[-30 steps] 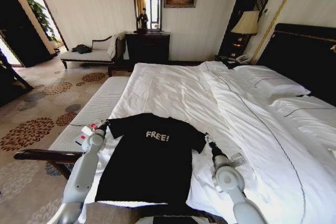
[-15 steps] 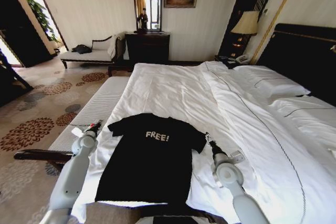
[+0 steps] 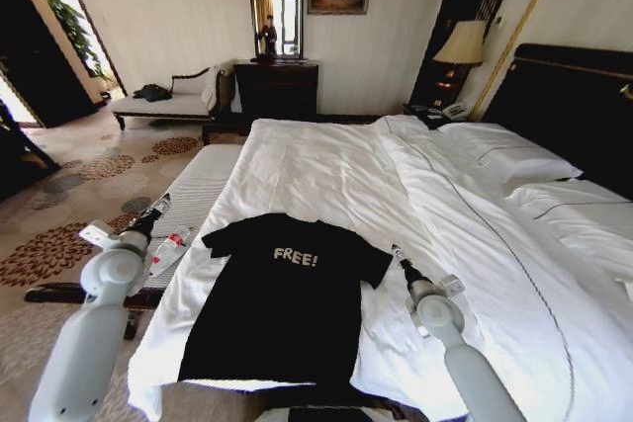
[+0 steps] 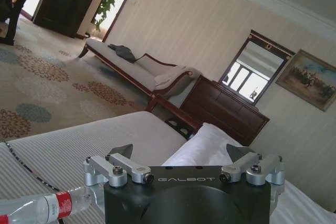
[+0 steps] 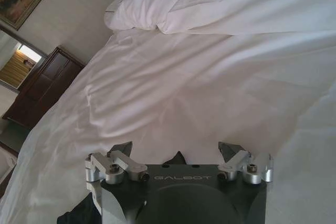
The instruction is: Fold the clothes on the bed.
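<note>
1. The left claw (image 3: 158,204) is raised off the bed's left edge, over the pale striped bench (image 3: 198,190), clear of the shirt. In the left wrist view its fingers (image 4: 122,151) stand wide apart with nothing between them.
2. Just beside that claw, a small plastic bottle (image 3: 170,248) with a red label lies on the bench near the bed's left edge; the left wrist view shows it (image 4: 37,209) to the left of the claw body.
3. The right claw (image 3: 399,253) sits low over the white duvet (image 3: 465,234), right beside the shirt's right sleeve. In the right wrist view its fingers (image 5: 122,148) are spread wide and hold nothing; whether a tip touches the sleeve cannot be told.
4. The black T-shirt (image 3: 282,298) lies spread flat, front up, at the near left corner of the bed (image 3: 316,160), its "FREE!" lettering facing up and its collar towards the far edge. Its hem reaches the near edge.
5. White pillows (image 3: 514,160) lie at the bed's right side against the dark headboard (image 3: 579,111), well apart from the shirt.
</note>
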